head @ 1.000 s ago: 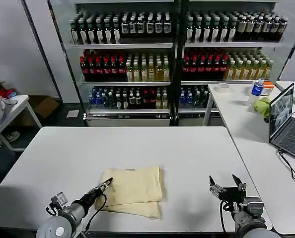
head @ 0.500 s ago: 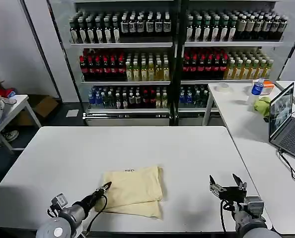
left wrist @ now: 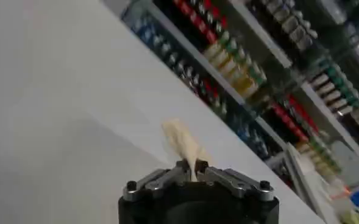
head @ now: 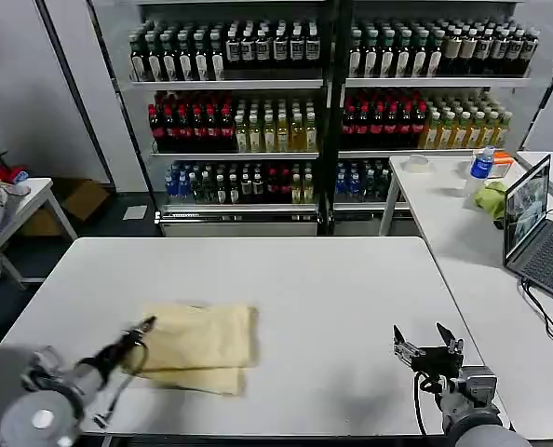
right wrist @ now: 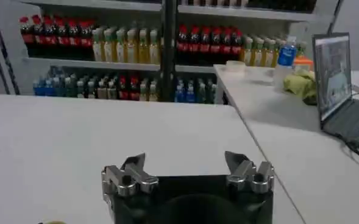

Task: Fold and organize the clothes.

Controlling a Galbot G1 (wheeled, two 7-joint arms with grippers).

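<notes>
left gripper (head: 147, 325) fingers clenched on T-shirt (head: 200, 346) edge | right gripper (head: 426, 341) fingers released

Item count. T-shirts: one (head: 200, 343), folded, on the near-left part of the main counter (head: 332, 298). Tools: two; the left tool (head: 146, 325) is clamped on the T-shirt's left edge, the right tool (head: 427, 342) stands with fingers apart at near right. Counters: three; one main, one at right (head: 453, 214), one at far left (head: 20, 200). Laptops: one (head: 535, 233), on the right counter. Blue-capped bottles: one (head: 482, 165), far right. Yellow-green bundles: one (head: 492, 198). Shelf units of bottles: two (head: 235, 112), side by side.
</notes>
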